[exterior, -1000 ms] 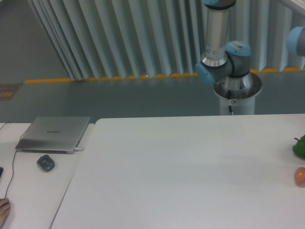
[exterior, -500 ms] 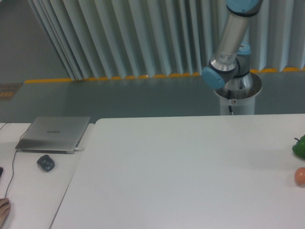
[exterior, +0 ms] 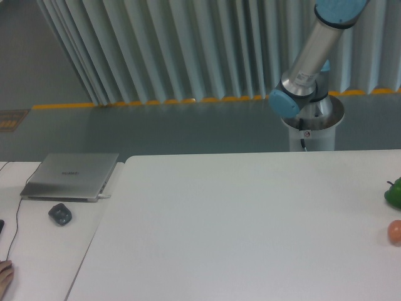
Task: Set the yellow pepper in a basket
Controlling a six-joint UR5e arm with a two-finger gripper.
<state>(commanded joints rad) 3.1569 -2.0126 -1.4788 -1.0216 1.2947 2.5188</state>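
The yellow pepper is out of view, and so is any basket. My gripper is out of frame too; only the arm's silver link [exterior: 311,51] and blue elbow joint [exterior: 284,101] show at the upper right, leaning up and to the right above the round base [exterior: 311,122] behind the table.
A green vegetable [exterior: 395,193] and a small orange-pink round fruit [exterior: 395,232] sit at the white table's [exterior: 238,226] right edge. On the left side table lie a closed grey laptop [exterior: 72,175] and a dark mouse [exterior: 60,214]. A person's fingertips [exterior: 4,274] show at the bottom left.
The arm's silver link has tilted from upright to leaning right, and its upper blue joint has swung rightward and slightly down. The objects on the tables have not moved.
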